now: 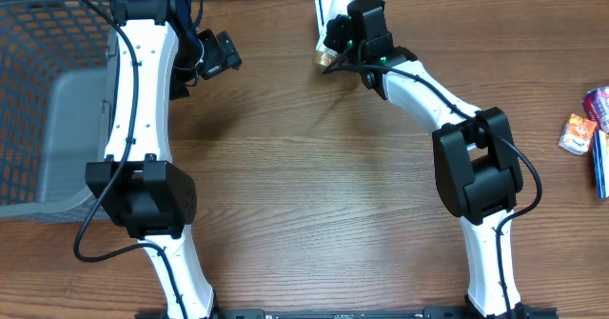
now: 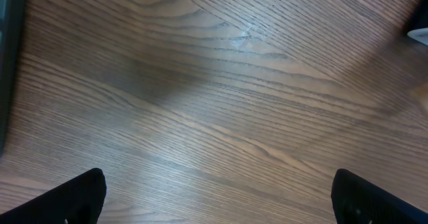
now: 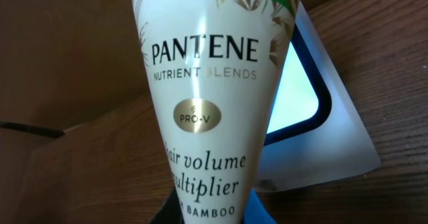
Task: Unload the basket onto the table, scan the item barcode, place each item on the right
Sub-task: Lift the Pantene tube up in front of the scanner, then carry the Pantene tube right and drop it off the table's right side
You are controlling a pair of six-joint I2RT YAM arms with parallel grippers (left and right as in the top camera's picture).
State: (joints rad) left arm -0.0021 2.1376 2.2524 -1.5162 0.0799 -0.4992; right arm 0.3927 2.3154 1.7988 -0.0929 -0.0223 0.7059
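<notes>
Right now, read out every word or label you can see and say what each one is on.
"PANTENE": on the white tube, right wrist view.
"NUTRIENT BLENDS": same tube, under the brand.
"PRO-V": in the gold badge on the tube.
"air volume" and "ultiplier": same tube, first letters lost at its edge.
"BAMBOO": same tube, cut by the bottom of the frame.
Packets at the overhead view's right edge: print too small to read.
</notes>
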